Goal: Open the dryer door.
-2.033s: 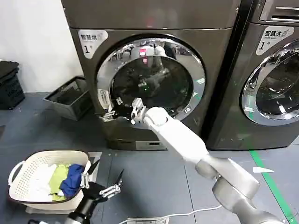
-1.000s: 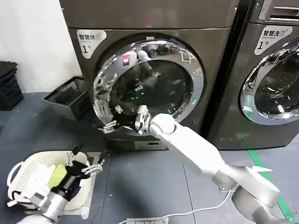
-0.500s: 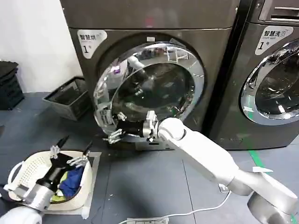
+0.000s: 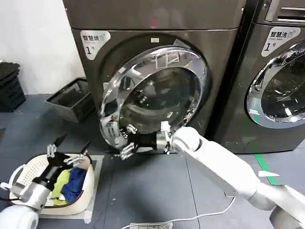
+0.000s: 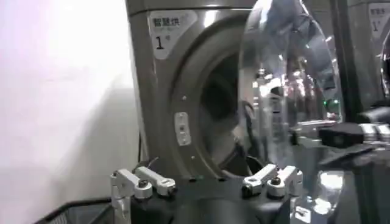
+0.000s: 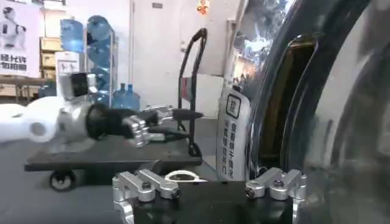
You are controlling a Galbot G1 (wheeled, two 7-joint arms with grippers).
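Dryer [image 4: 157,28]: centre rear, second machine [image 4: 276,71] beside it on the right. Dryer door [image 4: 152,95]: in front of the drum opening, swung partly outward, hinged on its right. Right gripper [image 4: 125,143]: at the door's lower left rim. Laundry basket [image 4: 28,174]: floor, front left, clothes [image 4: 66,183] inside. Left gripper [image 4: 66,151]: above the basket, well apart from the door. Crate [image 4: 71,100]: floor, left of the dryer.

The dryer [image 4: 157,62] and the neighbouring machine [image 4: 276,71] each carry a label numbered "1".
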